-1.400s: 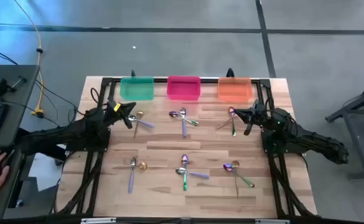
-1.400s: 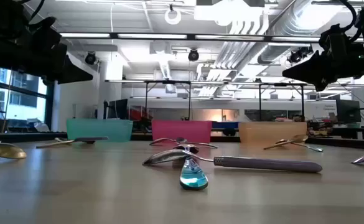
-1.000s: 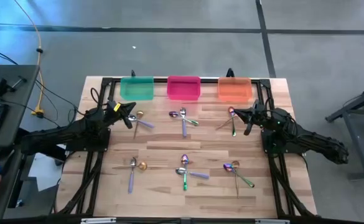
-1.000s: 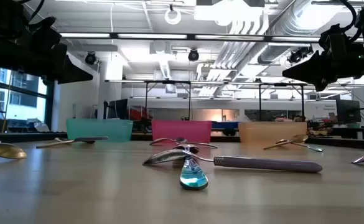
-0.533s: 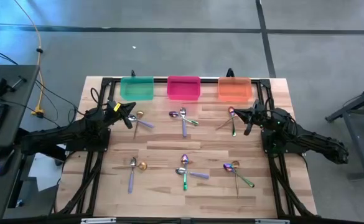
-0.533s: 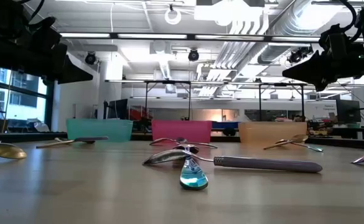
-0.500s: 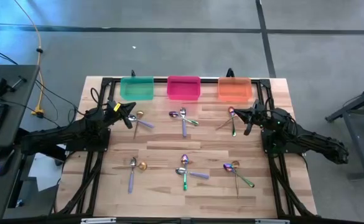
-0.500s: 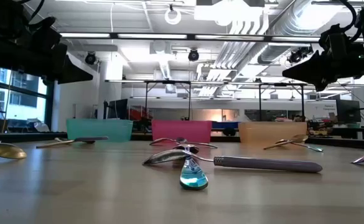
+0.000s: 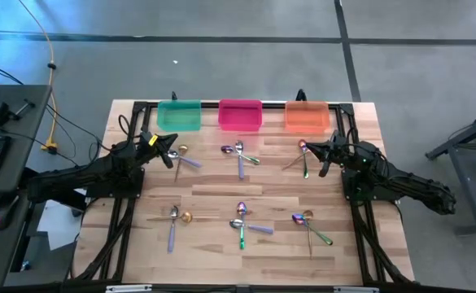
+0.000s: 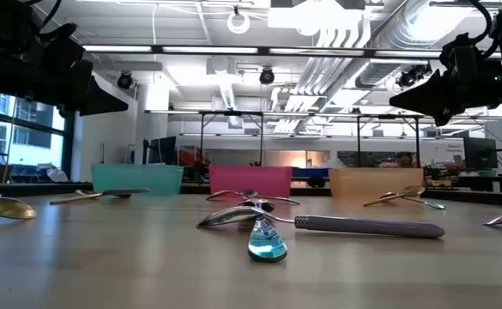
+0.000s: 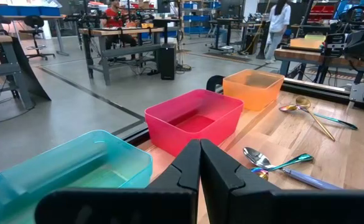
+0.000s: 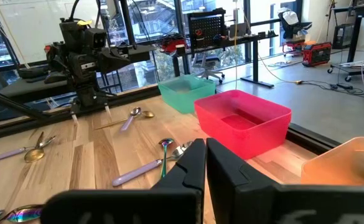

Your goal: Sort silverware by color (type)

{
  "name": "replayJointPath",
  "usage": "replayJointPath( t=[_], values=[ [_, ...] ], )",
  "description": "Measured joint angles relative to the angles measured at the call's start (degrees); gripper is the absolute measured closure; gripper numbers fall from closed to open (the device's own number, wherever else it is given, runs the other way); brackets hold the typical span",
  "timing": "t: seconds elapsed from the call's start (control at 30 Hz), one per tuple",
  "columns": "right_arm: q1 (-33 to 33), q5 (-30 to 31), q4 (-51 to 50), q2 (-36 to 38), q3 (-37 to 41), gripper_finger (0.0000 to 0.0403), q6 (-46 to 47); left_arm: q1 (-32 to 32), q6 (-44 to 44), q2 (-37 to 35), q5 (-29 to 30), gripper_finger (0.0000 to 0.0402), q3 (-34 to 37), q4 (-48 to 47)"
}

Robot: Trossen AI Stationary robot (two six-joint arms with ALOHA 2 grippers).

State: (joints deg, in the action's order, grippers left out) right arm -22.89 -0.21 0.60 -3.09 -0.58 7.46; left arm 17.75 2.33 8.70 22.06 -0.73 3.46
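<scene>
Spoons with lavender, green-iridescent or gold handles lie flat on the wooden table in six small clusters: three in a far row and three in a near row. My left gripper hovers shut and empty beside the far left cluster; in its wrist view the fingers meet. My right gripper hovers shut and empty just right of the far right cluster; it also shows in its wrist view.
A teal bin, a pink bin and an orange bin stand in a row along the table's far edge. Bare wood lies between the two spoon rows. Black frame rails run down both table sides.
Both arms and all spoons have kept still. A person's hand at the desk left of the table has drawn out of view.
</scene>
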Motion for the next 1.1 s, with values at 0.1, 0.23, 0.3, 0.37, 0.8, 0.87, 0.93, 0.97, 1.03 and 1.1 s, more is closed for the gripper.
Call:
replayJointPath(
  t=[0.1, 0.23, 0.3, 0.37, 0.8, 0.87, 0.93, 0.97, 1.03, 1.1],
  values=[
    [0.0, 0.0, 0.02, 0.0, 0.02, 0.0402, 0.0, 0.0, 0.0, 0.0, -0.01, 0.0401, 0.02, -0.01],
    [0.0, 0.0, 0.0, 0.01, 0.02, 0.0402, 0.02, -0.01, 0.0, 0.01, 0.0, 0.0401, 0.02, -0.02],
    [0.0, 0.0, 0.02, 0.02, 0.02, 0.0402, 0.0, 0.0, 0.0, -0.01, 0.0, 0.0401, 0.0, 0.0],
    [0.01, 0.03, 0.01, 0.01, 0.01, 0.0402, 0.01, 0.0, 0.0, -0.01, -0.01, 0.0401, 0.01, -0.02],
    [0.02, 2.27, 0.66, 0.11, 0.02, 0.0402, 1.82, 0.0, 0.0, 0.0, -0.02, 0.0402, 0.0, 0.0],
    [0.04, 2.03, 0.74, 0.09, 0.02, 0.0402, 6.34, -0.01, 0.0, -0.01, -0.02, 0.0401, 0.0, -0.02],
    [0.04, 2.04, 1.02, 0.1, 0.02, 0.0402, 11.53, 0.01, 0.0, -0.01, -0.02, 0.0401, 0.02, 0.0],
    [0.04, 2.11, 1.42, 0.09, 0.02, 0.0402, 13.11, -0.01, 0.0, 0.01, -0.02, 0.0401, 0.0, -0.01],
    [0.04, 2.87, 3.53, 0.09, 0.0, 0.0402, 12.14, -0.01, 0.0, 0.01, -0.01, 0.0402, 0.01, 0.0],
    [0.04, 3.1, 5.95, 0.13, 0.02, 0.0402, 11.81, -0.01, 0.0, 0.0, -0.01, 0.0402, 0.01, 0.0]
  ],
)
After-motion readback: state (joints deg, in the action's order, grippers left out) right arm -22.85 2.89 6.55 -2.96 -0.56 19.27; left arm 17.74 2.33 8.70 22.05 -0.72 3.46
